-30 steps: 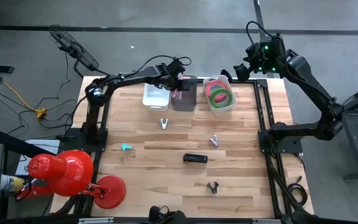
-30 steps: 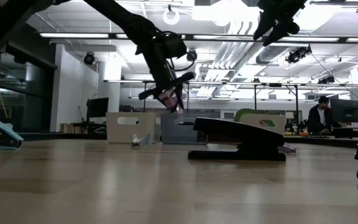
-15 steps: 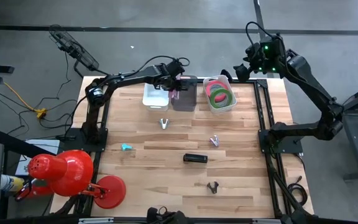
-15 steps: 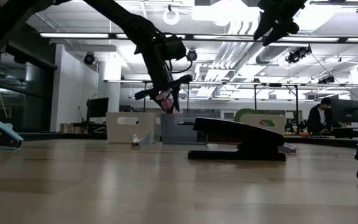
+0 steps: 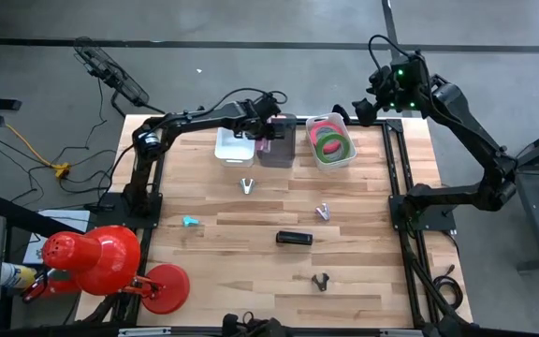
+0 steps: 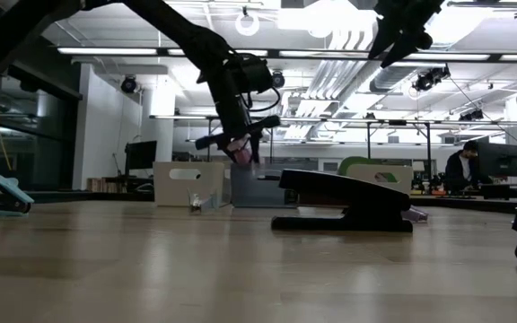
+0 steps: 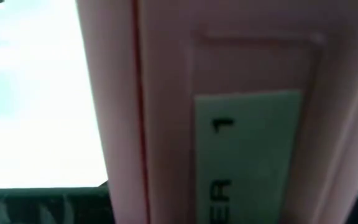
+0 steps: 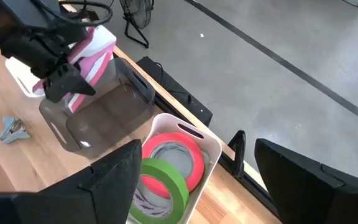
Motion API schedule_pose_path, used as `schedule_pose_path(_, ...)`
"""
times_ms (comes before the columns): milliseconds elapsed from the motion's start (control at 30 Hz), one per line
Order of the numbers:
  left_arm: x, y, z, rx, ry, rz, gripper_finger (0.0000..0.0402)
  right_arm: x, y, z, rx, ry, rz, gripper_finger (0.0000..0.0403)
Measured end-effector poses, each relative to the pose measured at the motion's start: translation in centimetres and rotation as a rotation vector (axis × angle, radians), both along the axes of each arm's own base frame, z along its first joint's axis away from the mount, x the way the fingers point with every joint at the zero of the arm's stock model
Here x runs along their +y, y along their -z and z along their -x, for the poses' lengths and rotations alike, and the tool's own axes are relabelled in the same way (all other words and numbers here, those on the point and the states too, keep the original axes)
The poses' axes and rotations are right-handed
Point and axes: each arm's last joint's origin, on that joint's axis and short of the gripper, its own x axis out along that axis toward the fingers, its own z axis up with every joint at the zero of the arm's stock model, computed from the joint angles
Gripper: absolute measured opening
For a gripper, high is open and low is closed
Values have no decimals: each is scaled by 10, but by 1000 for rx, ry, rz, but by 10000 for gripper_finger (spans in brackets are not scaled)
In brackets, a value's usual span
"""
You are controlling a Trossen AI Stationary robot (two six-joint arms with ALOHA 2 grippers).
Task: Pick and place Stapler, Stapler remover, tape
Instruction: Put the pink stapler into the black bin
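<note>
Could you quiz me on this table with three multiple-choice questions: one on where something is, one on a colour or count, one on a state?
1. Where is the left arm's fingers' load, the pink stapler?
A. On the bare table
B. Over the grey bin
C. In the tape bin

2. How many green tape rolls lie in the white bin on the right?
A. One
B. Three
C. Five

3. What state are the right gripper fingers in?
A. Open, holding nothing
B. Shut on tape
C. Shut on the black stapler

Answers: 1 B, the right wrist view shows it held above the grey bin. 2 A, one green, lying with a pink-red one. 3 A, it hangs empty beyond the table's far edge.
</note>
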Motion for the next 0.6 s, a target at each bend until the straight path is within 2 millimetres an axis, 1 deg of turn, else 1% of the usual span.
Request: schedule_pose_path(600,0,0,0,3,1,-8,134,1,1,0,9,-8,-12,304)
